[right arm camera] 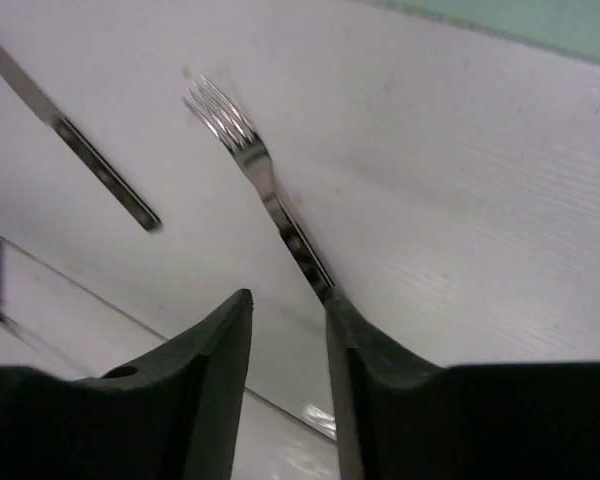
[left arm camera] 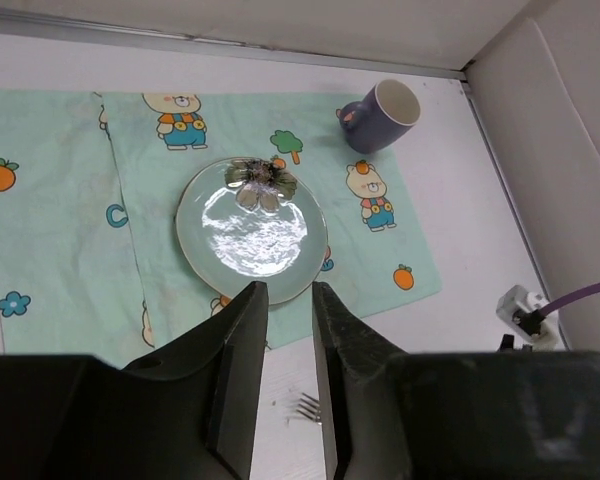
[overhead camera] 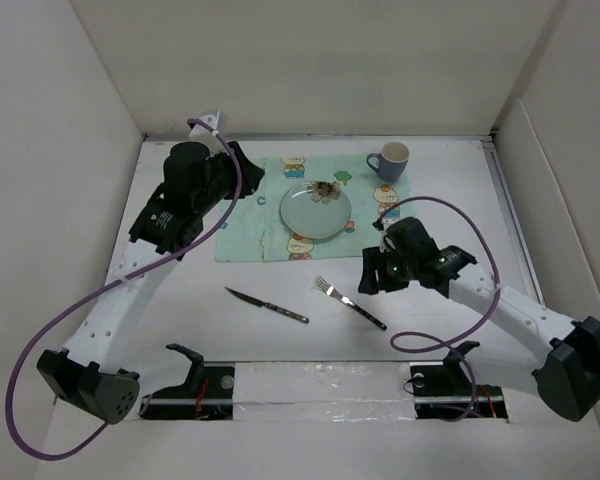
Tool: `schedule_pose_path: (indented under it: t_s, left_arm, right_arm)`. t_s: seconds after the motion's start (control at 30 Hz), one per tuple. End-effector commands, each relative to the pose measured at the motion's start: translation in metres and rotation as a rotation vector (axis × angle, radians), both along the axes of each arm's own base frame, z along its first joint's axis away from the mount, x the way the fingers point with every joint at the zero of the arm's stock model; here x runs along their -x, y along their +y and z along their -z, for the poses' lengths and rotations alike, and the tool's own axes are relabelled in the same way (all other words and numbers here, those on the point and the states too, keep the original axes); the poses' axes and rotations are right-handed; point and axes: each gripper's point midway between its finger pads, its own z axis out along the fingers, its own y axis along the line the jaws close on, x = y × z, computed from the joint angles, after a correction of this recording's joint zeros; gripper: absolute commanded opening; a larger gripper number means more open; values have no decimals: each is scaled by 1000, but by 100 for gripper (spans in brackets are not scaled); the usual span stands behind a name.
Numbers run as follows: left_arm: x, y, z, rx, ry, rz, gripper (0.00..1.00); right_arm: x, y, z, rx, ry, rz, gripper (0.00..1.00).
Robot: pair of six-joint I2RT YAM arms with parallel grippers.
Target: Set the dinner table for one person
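Fork step, likely. Right fingers (right arm camera: 230, 340), slightly apart and empty, hover by the fork (right arm camera: 265, 190) handle toward the near edge of the counter (overhead camera: 180, 310), which spans the whole scene. Left fingers (left arm camera: 245, 340), narrow gap, empty, over the placemat (left arm camera: 60, 200). Next: lower, pinch handle, place beside the plate (overhead camera: 315, 212).

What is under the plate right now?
The plate sits on the mint-green placemat, which shows all around it. The patch directly beneath is covered, so anything lying there cannot be seen.
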Motion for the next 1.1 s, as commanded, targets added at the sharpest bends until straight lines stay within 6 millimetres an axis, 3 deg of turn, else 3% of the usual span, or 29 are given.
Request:
schedule_pose_path:
  t_s: [0.0,0.1,0.2,0.57,0.67,0.7,0.83,0.9,0.97,1.07]
  left_arm:
    - [-1,-5,-14,15,-64,30,23]
    - [-2,-9,-19,22,-71,45,23]
    - [-2,-8,-20,23,-76,44,24]
    - [7,1,-18,18,-85,19,25]
    - [9,3,-18,19,-88,14,25]
    - [9,3,-20,19,-91,11,25]
    - [12,8,-23,14,-101,-6,25]
    - [13,10,-24,8,-104,-13,26]
    - [14,13,-24,3,-105,-20,26]
    - [16,18,-28,-7,-119,-37,26]
  right_arm:
    - [17,13,11,22,25,-50,63]
    - [25,16,48,127,133,-56,65]
    - [32,18,70,215,154,-74,65]
    - [23,11,103,385,173,-5,56]
    - [31,20,111,402,199,-56,41]
    - [34,22,111,404,202,-67,31]
    - [41,28,93,386,172,-100,12]
    - [45,30,74,359,149,-119,2]
    - [53,33,57,339,143,-164,0]
    - [59,41,7,285,90,-201,0]
